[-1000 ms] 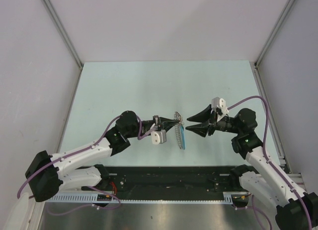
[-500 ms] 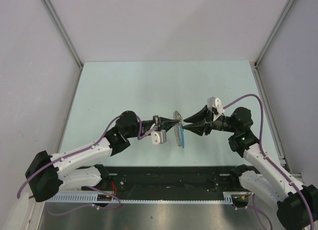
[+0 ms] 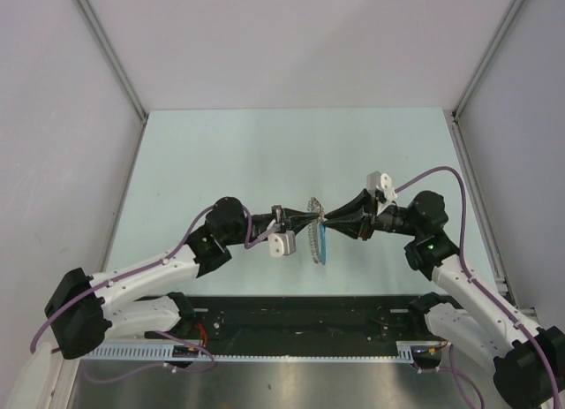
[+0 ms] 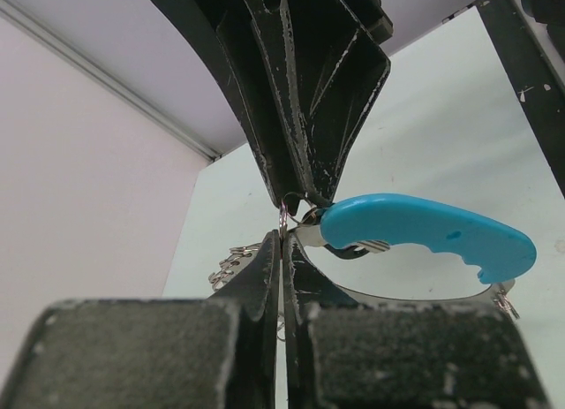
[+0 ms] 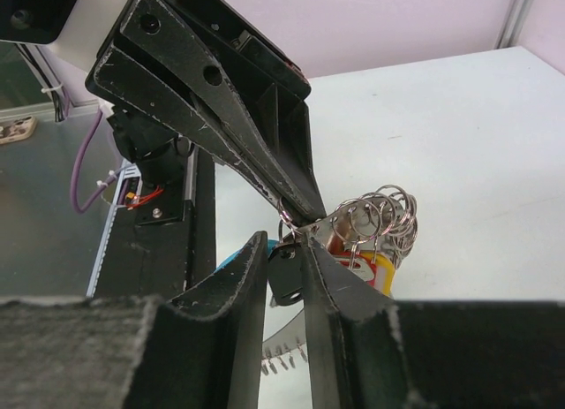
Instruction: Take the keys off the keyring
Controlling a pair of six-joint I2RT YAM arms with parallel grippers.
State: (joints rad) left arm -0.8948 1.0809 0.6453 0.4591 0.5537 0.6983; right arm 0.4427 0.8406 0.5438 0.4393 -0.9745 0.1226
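1. The keyring [image 4: 283,216] is a thin wire loop, judged light, stiff and springy; smooth metal can slip from the pads, so the best hold is across the wire itself, close to the tips; the keys [image 5: 284,282] are small, flat and hard, best taken by the wide head.
2. The left gripper [image 4: 282,239] is fully closed; its tips pinch the wire of the keyring, in the air above the table [image 3: 265,153].
3. The right gripper [image 5: 285,254] meets it tip to tip; its jaws stand at a narrow gap, and a dark key head fills this gap; if the pads already press it firmly, I cannot tell.
4. Just beside the tips hangs the blue strap [image 4: 424,237], curved and joined to the ring; it looks rigid, and its weight may turn the ring.
5. Further out, a bunch of small rings [image 5: 381,213] and a yellow tag [image 5: 378,275] dangle near the key; they could tangle.
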